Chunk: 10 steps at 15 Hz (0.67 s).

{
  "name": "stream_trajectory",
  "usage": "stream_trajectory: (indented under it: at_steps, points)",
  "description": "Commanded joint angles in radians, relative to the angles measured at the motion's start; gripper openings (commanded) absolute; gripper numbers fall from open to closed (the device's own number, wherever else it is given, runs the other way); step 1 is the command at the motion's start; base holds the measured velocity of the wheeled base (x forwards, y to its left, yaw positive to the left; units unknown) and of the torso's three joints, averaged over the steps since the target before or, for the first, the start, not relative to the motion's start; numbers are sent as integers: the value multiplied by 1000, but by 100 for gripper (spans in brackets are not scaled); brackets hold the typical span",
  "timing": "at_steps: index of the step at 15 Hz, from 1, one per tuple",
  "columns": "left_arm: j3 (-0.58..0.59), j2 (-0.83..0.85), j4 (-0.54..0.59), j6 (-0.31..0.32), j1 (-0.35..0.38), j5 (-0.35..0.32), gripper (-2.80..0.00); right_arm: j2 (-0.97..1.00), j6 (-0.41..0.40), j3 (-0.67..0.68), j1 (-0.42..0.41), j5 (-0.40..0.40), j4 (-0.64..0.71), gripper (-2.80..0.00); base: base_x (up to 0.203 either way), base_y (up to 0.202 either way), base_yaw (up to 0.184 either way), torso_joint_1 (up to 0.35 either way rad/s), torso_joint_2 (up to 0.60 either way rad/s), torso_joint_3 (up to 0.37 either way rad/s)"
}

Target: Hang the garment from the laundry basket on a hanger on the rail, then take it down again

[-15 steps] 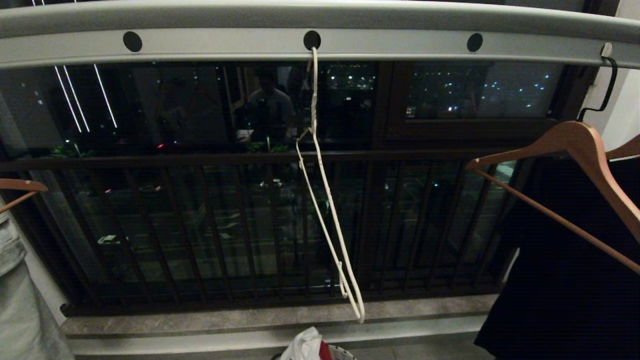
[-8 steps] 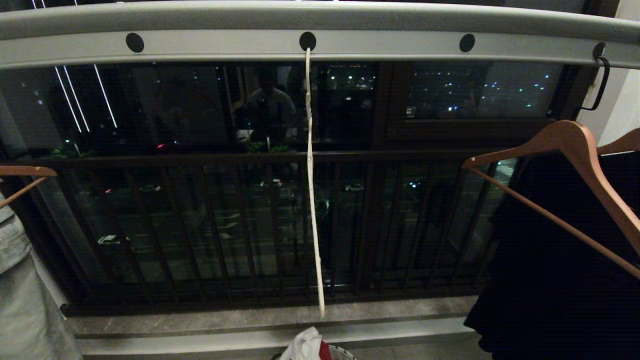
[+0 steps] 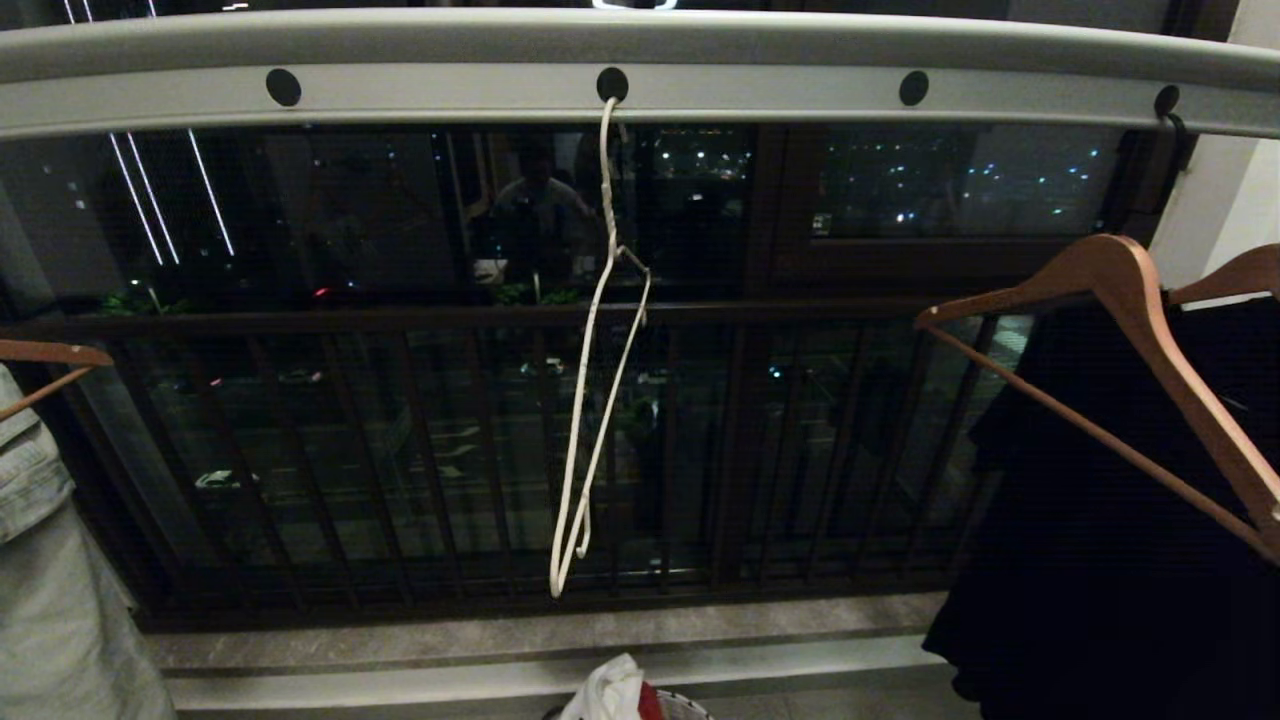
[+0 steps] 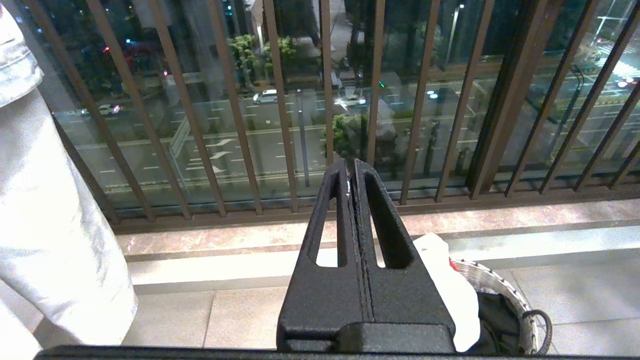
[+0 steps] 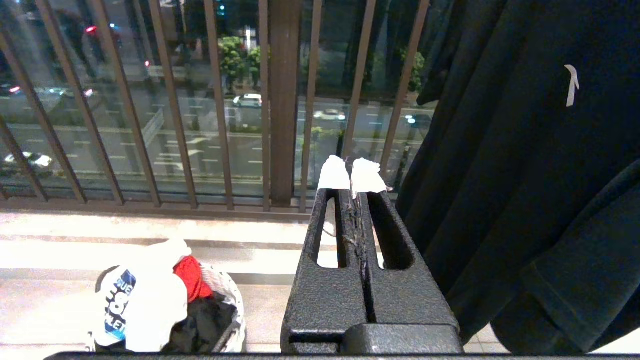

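Two black grippers, both pressed together on nothing, and neither shows in the head view. The left gripper (image 4: 352, 167) points out at the dark balcony bars (image 4: 280, 100) with its fingers closed flat against each other. The right gripper (image 5: 350, 172), white tape on its tips, is just as closed and just as empty.

So the job looks finished: this reads as the closing step, with the shirt back in the basket. The white short-sleeved T-shirt with the blue chest graphic (image 5: 137, 300) sits crumpled on top of the round white woven laundry basket with dark trim (image 4: 505, 290), low and near on the pale tiled floor, bunched against a red cloth (image 5: 192, 280) and some black fabric. Its lettering is folded over and only partly readable.

Up top, the thin white wire hanger with a twisted neck (image 3: 590, 420) hangs bare from the middle hole of the long pale grey metal rail (image 3: 450, 90), turned nearly edge-on. To the right, thick brown wooden hangers (image 3: 1130, 330) carry a black garment (image 5: 525, 175); on the far left hangs a pale grey garment (image 3: 40, 580).

Next call, I'd say: both grippers can stay closed and at rest, with nothing more to pick. That soft heap can stay as it lies.
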Motion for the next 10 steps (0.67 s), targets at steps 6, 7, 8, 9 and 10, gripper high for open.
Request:
stream_trajectory:
  at_steps: [6, 7, 8, 9, 10]
  points:
    - [0, 0, 0, 0, 0, 0, -280, 2, -1, 0, 0, 0, 0, -280, 0, 0, 0, 0, 0, 0]
    - [0, 0, 0, 0, 0, 0, -280, 2, -1, 0, 2, 0, 0, -280, 0, 0, 0, 0, 0, 0]
    - [0, 0, 0, 0, 0, 0, -280, 2, -2, 0, 2, 0, 0, -280, 0, 0, 0, 0, 0, 0]
    - [0, 0, 0, 0, 0, 0, -280, 2, -2, 0, 0, 0, 0, -280, 0, 0, 0, 0, 0, 0]
    - [0, 0, 0, 0, 0, 0, -280, 2, -2, 1, 0, 0, 0, -280, 0, 0, 0, 0, 0, 0]
